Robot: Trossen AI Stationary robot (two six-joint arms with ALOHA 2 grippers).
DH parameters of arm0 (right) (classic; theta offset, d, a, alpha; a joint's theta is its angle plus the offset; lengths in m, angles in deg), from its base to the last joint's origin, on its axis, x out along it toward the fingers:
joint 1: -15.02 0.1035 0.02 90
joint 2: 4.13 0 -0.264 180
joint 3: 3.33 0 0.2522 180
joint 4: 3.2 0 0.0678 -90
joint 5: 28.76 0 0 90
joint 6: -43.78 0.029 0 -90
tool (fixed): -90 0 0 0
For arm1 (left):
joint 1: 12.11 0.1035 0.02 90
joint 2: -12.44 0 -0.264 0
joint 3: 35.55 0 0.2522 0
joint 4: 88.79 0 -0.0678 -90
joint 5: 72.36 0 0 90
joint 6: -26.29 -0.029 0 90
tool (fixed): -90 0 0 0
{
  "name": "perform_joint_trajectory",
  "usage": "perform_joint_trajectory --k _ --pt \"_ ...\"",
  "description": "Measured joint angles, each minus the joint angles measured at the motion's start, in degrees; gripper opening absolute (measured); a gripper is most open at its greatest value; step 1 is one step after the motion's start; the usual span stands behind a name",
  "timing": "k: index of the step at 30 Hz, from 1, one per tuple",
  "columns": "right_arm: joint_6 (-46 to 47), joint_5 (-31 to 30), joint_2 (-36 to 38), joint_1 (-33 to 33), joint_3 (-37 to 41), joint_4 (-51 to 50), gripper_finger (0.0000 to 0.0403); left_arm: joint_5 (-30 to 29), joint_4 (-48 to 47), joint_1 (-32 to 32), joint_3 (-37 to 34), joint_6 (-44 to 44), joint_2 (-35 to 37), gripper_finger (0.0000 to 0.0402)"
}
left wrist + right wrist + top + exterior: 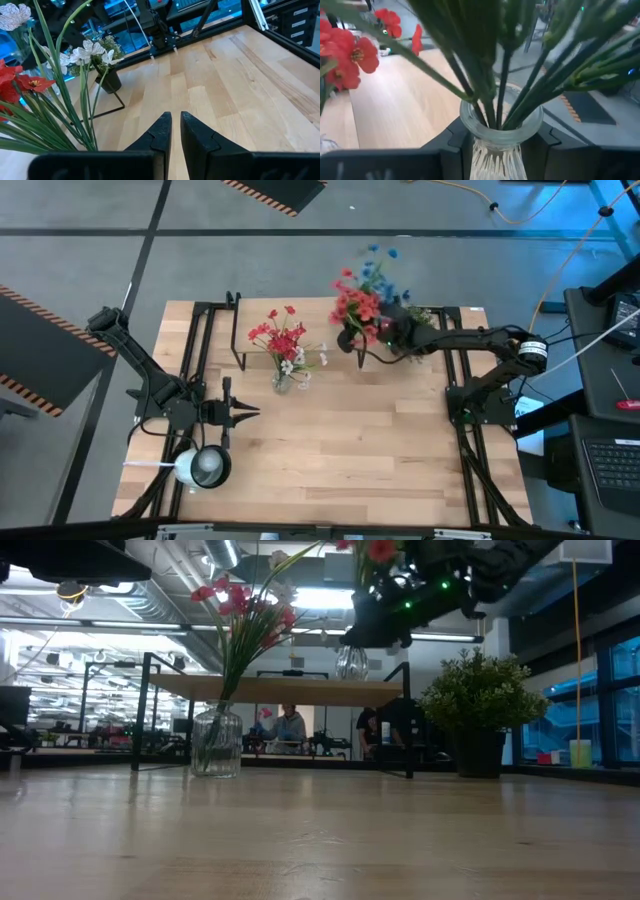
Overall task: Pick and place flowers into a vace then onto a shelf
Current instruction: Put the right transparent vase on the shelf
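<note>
My right gripper (368,333) reaches in from the table's right and is shut on a clear glass vase (499,150) holding red and blue flowers (360,300). This vase (351,662) stands at the height of the shelf (280,690), a light board on black legs at the far side. A second glass vase (217,740) with red and white flowers (283,340) rests by its base on the tabletop. My left gripper (243,412) is shut on nothing, at the left, near this second vase. My right gripper pinches the vase's neck (470,142) just under the rim, one finger (451,137) on each side. The fingers come nearly level from the table's right. The vase is upright; I cannot tell if its base (351,674) touches the shelf board.
A bushy green plant in a dark pot (478,715) stands at the far right beside the shelf. A white round thing (204,467) sits near the left arm's base. Bare tabletop (360,450) spreads over the near half. People sit in the room beyond the table.
</note>
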Motion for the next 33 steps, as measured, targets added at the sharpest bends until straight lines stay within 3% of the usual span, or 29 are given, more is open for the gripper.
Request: perform_joint_trajectory --k 7,33 --pt "1.92 0.0 0.0 0.02 -5.02 -5.83 0.0113 0.0 0.0 -0.01 0.0 0.0 -0.02 0.0033" --pt "5.64 -0.02 0.02 -0.83 -4.53 -10.04 0.0113 0.0 0.0 -0.01 0.0 0.0 0.0 0.0033"
